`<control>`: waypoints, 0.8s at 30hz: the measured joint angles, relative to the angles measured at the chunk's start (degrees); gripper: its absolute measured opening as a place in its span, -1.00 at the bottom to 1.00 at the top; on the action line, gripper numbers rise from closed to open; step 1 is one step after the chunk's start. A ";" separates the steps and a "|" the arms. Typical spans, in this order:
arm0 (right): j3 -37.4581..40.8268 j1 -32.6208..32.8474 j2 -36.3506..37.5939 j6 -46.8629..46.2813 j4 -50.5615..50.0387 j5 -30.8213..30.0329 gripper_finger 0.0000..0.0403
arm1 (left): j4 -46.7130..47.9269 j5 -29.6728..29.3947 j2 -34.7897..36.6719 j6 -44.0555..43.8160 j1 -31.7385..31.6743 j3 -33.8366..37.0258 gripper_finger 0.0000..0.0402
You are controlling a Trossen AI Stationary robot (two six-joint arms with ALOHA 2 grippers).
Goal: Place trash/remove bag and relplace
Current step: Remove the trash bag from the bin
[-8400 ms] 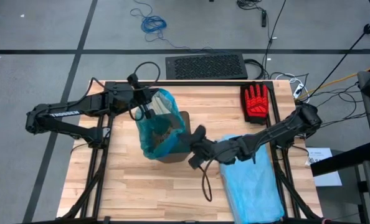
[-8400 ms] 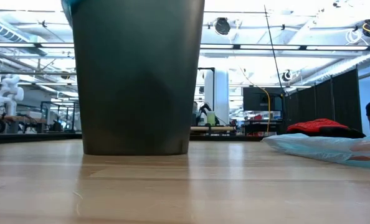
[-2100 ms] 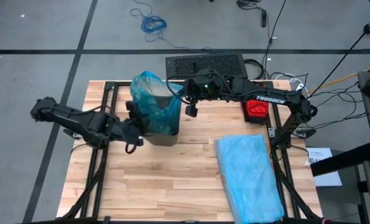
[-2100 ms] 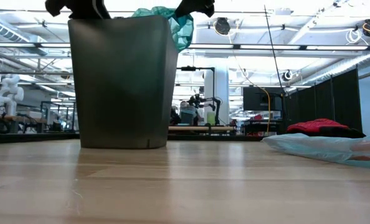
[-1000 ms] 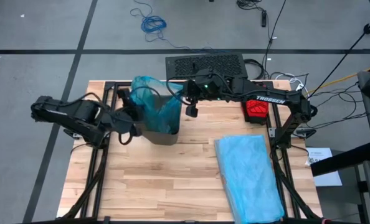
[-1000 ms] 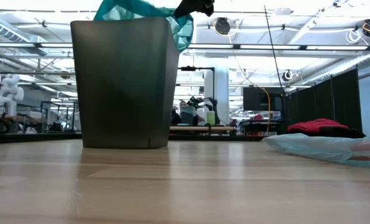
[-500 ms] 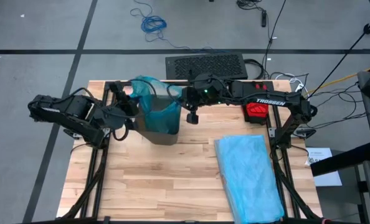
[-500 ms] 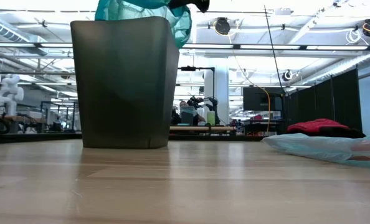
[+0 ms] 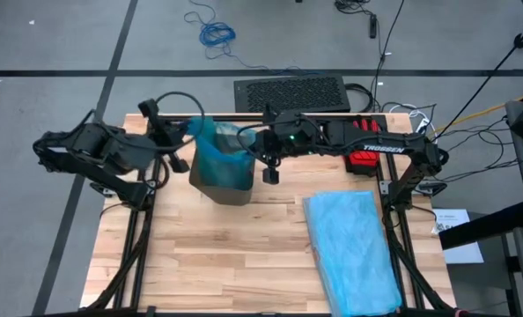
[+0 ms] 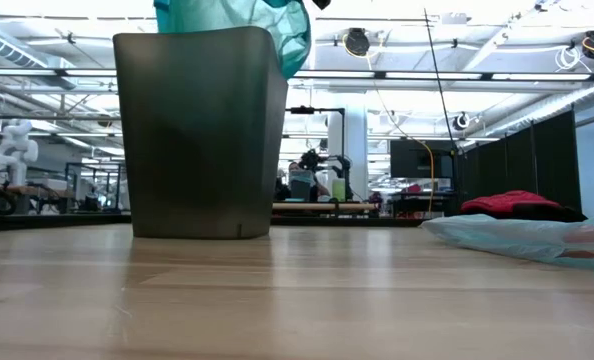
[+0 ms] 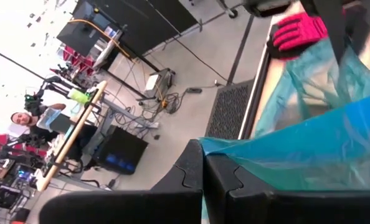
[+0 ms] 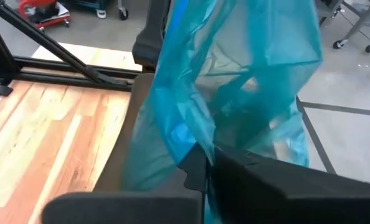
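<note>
The teal-green bag point(image 9: 219, 151) sits in the dark bin point(image 9: 228, 190), which stands on the table's far middle. The bag's top point(image 10: 232, 20) is drawn up above the bin's rim point(image 10: 197, 36). My left gripper point(image 9: 189, 132) is shut on the bag's left side. My right gripper point(image 9: 251, 141) is shut on its right side. Both hang above the bin's rim. The trash does not plainly show through the film. My left gripper pinches the bag's top edge point(image 11: 235, 149) on its left side between its two shut fingers. The fingers come from the table's left, slanting a little down. The film runs taut from them toward the bin. My right gripper pinches a gathered fold of the bag's top edge point(image 12: 194, 134) on its right side, several layers of film. The fingers come from the table's right, slanting down. The bag hangs from them into the bin.
A paler sky-blue bag point(image 9: 349, 246) lies flat on the table's right half. A red glove point(image 9: 363, 157) lies at the far right, under my right arm. A black mat point(image 9: 292, 92) lies beyond the far edge. The near left of the table is bare wood.
My left gripper has risen and drawn back toward the table's far left, still shut on the bag. The bag's left edge has come up out of the bin, so its top stands higher and wider above the rim. The bin has turned and shifted toward the table's far edge.
</note>
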State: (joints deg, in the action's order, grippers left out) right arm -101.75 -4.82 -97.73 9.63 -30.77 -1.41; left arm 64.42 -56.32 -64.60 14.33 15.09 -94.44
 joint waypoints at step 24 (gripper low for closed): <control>-0.07 2.58 7.37 18.65 2.38 -6.89 -0.02 | 0.63 -0.21 -1.59 1.27 0.00 -3.49 -1.00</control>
State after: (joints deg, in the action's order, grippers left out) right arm -101.82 -2.24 -90.37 28.28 -28.39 -8.30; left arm 65.06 -56.53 -66.19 15.59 15.09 -97.93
